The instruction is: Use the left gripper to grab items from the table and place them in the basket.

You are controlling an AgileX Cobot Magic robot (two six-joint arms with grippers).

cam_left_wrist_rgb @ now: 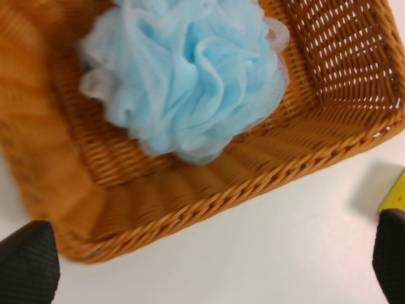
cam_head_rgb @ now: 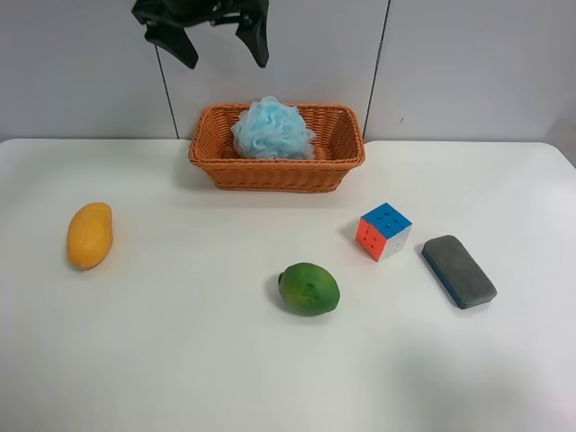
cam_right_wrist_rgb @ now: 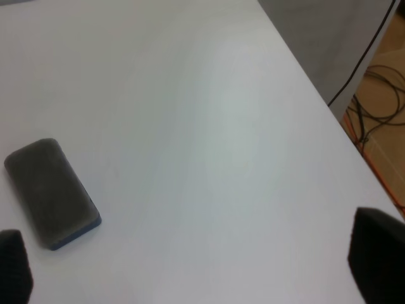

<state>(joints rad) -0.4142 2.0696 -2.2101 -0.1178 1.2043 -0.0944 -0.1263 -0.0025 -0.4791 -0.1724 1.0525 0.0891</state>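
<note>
At the frame's top, the left tool (cam_head_rgb: 226, 61) hangs spread wide and empty above one basket (cam_head_rgb: 270, 175) holding one pouf (cam_head_rgb: 272, 129). Four items lie on the desk (cam_head_rgb: 180, 360): one mango (cam_head_rgb: 89, 235), one green fruit (cam_head_rgb: 309, 288), one cube (cam_head_rgb: 384, 230), one eraser (cam_head_rgb: 459, 270). The right tool (cam_right_wrist_rgb: 196, 263) gapes, empty.

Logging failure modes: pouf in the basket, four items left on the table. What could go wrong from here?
1. The mango and green fruit are rounded; either may slip or roll from the left gripper as it closes.
2. The pouf rises above the basket rim; an item dropped on it could tumble out.
3. The eraser lies near the right gripper; the left arm reaching there might crowd it.
</note>
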